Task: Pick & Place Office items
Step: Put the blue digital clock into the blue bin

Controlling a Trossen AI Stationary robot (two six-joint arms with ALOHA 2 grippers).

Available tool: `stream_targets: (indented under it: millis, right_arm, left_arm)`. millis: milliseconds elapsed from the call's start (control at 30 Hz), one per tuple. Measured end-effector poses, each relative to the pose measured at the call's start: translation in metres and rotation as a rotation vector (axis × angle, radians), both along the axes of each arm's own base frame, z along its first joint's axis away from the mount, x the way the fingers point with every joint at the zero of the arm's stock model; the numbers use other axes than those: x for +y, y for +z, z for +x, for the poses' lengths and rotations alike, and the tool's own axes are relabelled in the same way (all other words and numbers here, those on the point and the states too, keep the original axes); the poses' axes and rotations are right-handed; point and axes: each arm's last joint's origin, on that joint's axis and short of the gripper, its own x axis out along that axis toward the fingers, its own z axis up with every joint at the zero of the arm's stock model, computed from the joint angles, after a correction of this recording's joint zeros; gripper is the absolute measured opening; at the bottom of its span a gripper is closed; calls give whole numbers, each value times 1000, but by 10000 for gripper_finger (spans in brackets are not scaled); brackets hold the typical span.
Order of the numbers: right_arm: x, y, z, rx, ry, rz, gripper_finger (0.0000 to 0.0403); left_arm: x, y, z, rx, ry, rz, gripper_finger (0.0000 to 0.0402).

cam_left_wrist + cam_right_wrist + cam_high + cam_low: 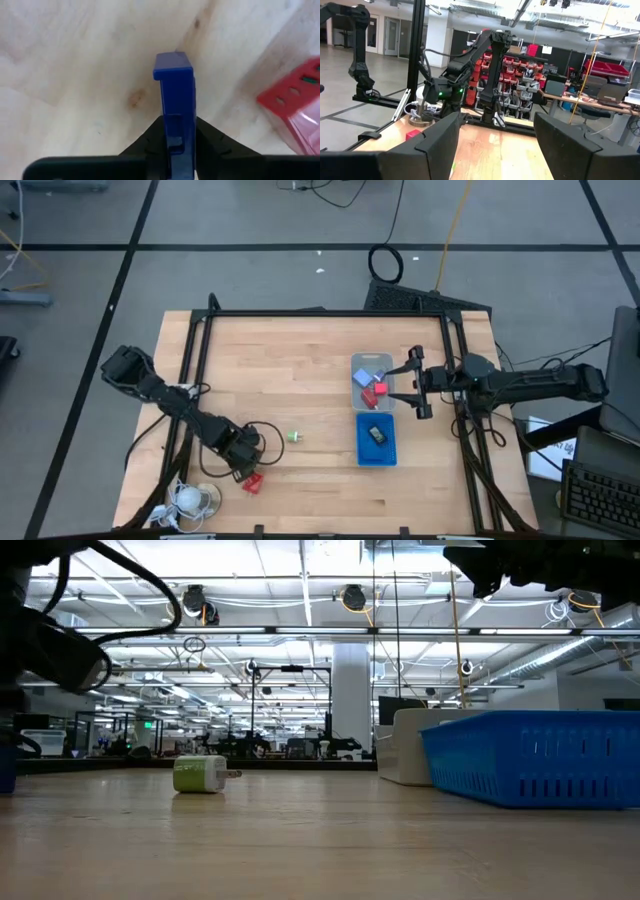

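In the left wrist view, the blue piece (175, 100) runs down between the left gripper (175, 150) fingers and off the picture's edge, so its lower end is hidden. The red block (297, 112) beside it is cut off at the edge too. From above, the left gripper covers that blue piece entirely. The items in the clear tray (372, 385) and the dark one in the blue tray (377, 440) are too small to name. In the low view the blue tray's wall hides its contents.
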Motion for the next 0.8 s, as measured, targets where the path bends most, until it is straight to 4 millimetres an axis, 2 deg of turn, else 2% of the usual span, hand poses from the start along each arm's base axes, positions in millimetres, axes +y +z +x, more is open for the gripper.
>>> stream_targets:
  millis: [67, 300, 467, 667, 800]
  right_arm:
    - [0, -2, 2, 14, 0, 1, 247]
    - [-1, -12, 13, 85, -1, 5, 247]
    - [-1, -18, 22, 104, -5, 1, 247]
    - [-5, -25, 33, 113, -108, -11, 247]
    - [-10, -30, 37, 140, -148, 18, 247]
  left_arm:
    - [5, 6, 2, -47, -18, 87, 65]
    - [24, 38, 30, -266, -89, 318, 52]
    - [43, 59, 56, -423, -112, 540, 71]
    - [69, 71, 84, -580, -165, 633, 52]
    - [94, 71, 96, -642, -176, 679, 51]
